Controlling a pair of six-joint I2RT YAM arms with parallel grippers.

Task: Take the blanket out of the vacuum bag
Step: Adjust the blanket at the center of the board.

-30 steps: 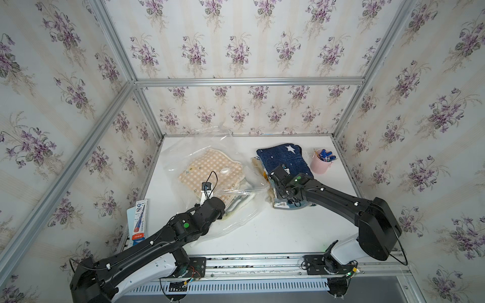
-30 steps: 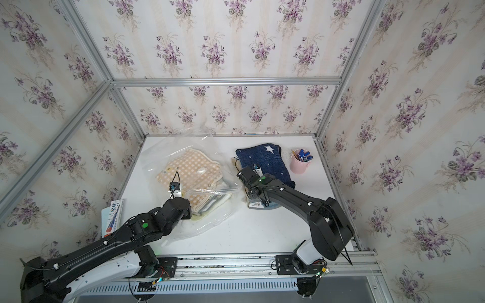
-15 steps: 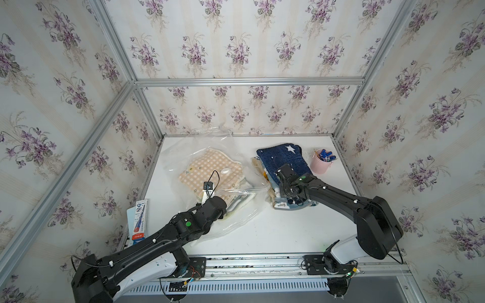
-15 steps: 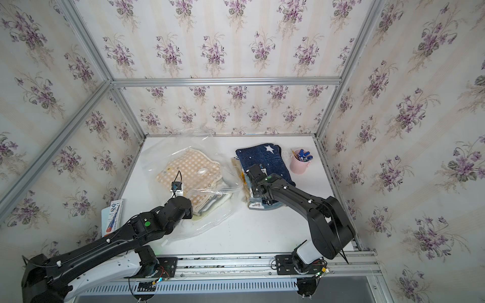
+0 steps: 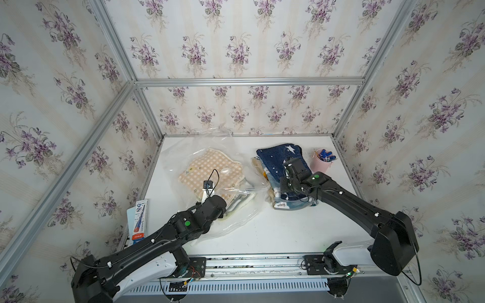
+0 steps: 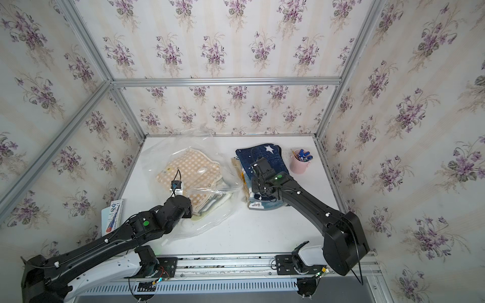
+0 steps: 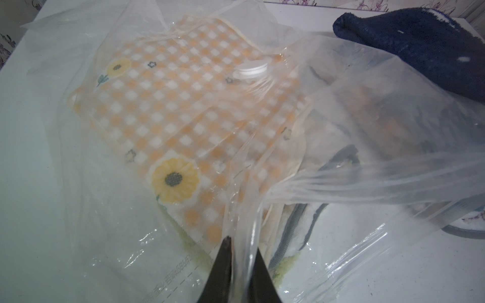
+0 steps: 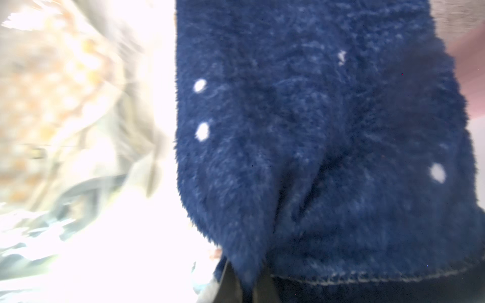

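Two heaps of cloth on the table (image 5: 275,236), with the robot's side taken as 6 o'clock.

At 9 o'clock of the table's middle: vacuum bag (image 5: 172,157), clear and crumpled, lying flat. Mouth toward 3 o'clock, judged open from the loose plastic there. Inside: orange checked blanket (image 5: 210,168) on top, white valve cap (image 5: 224,170) over it, more folded layers with grey edging beneath, toward 5 o'clock.

At 2 o'clock of the middle: navy star blanket (image 5: 275,160) on a stack of paler folded cloth (image 5: 286,206), outside the bag. Loose bag edge reaching toward the stack; touching or not, cannot tell. Pink cup (image 5: 321,164) of pens at 2 o'clock of the stack, apart from it.

For the left gripper (image 7: 242,240): closed on a gathered fold of bag plastic near the bag's 6 o'clock edge, no cloth between the fingers. For the right gripper (image 8: 246,272): closed on the fleecy edge of the navy star blanket, pinch visible in the blurred right wrist view.

Progress, as a judgement: partly done at best. Navy star blanket and stack already clear of the bag. Orange checked blanket and the layers under it wholly inside. Left to do: hold the mouth open by the plastic, reach in, draw the orange checked blanket out toward 3 o'clock, lay it down outside. Possibly the navy one meant as the task's blanket; in that case only the setting-down left.
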